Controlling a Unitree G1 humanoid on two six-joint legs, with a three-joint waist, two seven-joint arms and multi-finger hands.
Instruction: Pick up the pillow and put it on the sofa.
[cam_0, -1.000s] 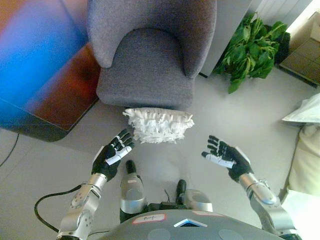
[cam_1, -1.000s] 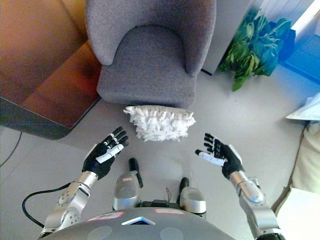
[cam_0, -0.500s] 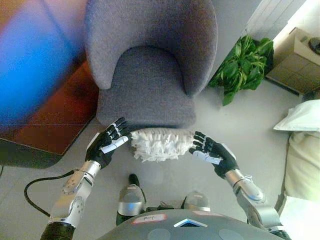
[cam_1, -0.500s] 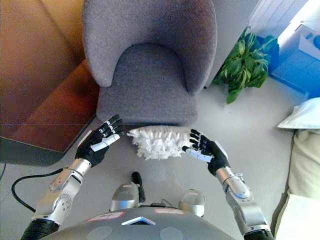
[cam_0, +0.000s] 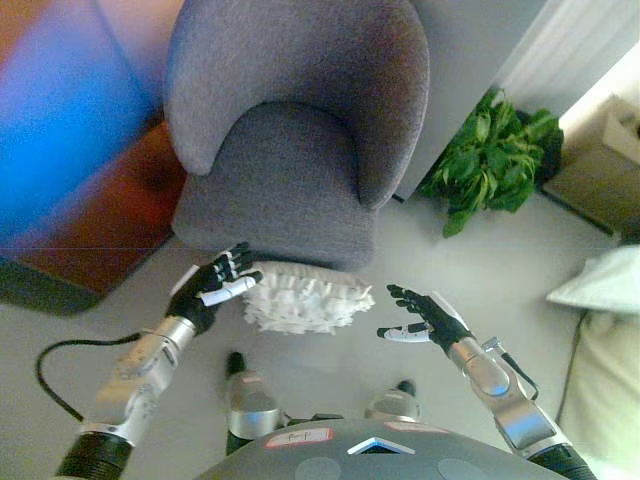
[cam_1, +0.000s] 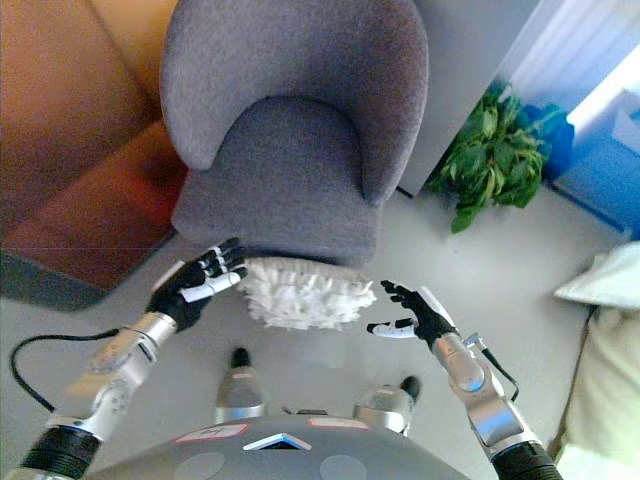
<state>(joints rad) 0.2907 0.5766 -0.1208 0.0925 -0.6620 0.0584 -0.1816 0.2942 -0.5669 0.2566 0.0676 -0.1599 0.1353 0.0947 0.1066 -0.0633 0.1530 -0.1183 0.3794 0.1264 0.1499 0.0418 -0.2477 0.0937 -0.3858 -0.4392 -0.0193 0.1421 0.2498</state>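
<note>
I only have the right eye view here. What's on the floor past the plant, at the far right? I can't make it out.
Observer: The left eye view shows a brown cardboard box there, just right of the plant.
Operator: Okay. And is the right hand on the pillow? From my angle it looks close.
Observer: No. From the left eye's offset angle, a strip of bare floor also shows between the right hand and the right edge of the pillow. The hand is open and apart from the pillow.
</note>
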